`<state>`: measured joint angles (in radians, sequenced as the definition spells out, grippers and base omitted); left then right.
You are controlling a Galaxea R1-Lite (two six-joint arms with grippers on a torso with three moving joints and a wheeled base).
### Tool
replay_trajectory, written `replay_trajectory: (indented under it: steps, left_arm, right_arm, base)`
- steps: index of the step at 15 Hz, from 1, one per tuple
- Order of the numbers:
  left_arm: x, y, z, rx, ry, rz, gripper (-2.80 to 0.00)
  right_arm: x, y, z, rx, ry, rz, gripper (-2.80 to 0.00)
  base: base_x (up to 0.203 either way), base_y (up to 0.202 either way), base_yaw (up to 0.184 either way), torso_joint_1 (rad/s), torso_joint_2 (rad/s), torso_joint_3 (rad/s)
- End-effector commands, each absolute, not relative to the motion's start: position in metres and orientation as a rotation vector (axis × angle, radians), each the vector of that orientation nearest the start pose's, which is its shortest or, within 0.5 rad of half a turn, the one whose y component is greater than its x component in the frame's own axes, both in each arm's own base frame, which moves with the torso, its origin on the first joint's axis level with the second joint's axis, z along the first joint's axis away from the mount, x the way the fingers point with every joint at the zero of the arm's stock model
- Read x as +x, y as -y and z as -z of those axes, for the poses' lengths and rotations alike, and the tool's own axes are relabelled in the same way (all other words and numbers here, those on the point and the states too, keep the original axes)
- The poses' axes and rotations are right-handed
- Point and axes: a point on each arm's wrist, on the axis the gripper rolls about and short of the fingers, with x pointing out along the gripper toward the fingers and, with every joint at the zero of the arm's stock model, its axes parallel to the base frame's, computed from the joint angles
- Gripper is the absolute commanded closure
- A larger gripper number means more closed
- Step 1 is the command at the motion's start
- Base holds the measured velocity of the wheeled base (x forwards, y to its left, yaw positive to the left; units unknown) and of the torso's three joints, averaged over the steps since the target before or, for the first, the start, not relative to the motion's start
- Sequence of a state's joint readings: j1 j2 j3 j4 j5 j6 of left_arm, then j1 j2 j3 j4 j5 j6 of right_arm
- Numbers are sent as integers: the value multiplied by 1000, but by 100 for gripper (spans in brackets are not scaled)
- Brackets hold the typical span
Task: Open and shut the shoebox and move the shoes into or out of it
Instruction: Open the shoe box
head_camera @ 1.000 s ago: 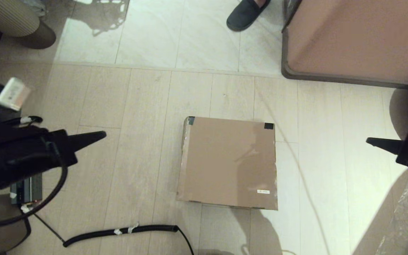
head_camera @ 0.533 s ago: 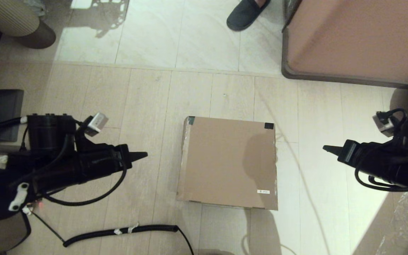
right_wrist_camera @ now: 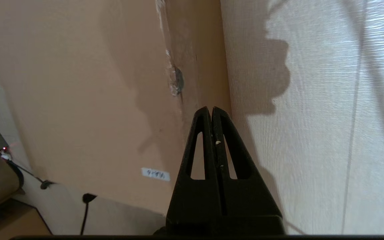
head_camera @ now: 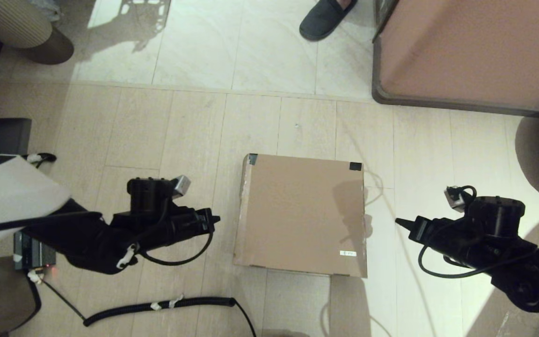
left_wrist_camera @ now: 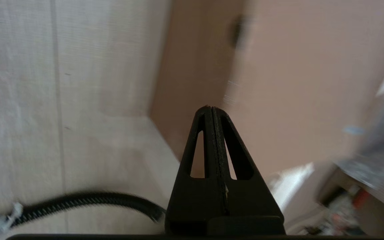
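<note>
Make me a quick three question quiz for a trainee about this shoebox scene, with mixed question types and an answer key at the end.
1. True or false: the shoebox has its lid raised and the shoes can be seen inside.
2. Multiple choice: where do the left gripper and the right gripper stand? A) both resting on the lid; B) one on each side of the box, tips pointing toward it, apart from it; C) both past the box's far edge.
3. Fill in: the small white label sits near the box edge that faces the ____ gripper.

Key: 1 false, the lid lies flat and shut; 2 B; 3 right.
</note>
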<state>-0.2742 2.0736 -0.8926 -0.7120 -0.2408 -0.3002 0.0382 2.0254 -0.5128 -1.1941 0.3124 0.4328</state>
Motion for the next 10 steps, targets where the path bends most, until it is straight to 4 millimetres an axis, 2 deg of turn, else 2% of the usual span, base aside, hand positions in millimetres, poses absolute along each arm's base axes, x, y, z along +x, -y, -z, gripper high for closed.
replay_trajectory:
  steps: [1,3,7,10]
  left_arm:
    - [378,116,-46,-266,-601,398,0]
    - [392,126,-35,-252,-589,371,0]
    - [409,135,-17,-245,-587,359,0]
    - [423,139,-14,-244,-555,336,0]
  right_arm:
    - [323,-25,-30,472,-434,-281,0]
    - [326,-28,-16,467,-446,-286,0]
    - [332,-39,-1,462,-466,-303,0]
    - [336,-47,10,452,-478,-296,0]
  base:
    - [0,0,0,0,0,0]
    - [0,0,0,0,0,0]
    - [0,0,0,0,0,0]
    - [0,0,0,0,0,0]
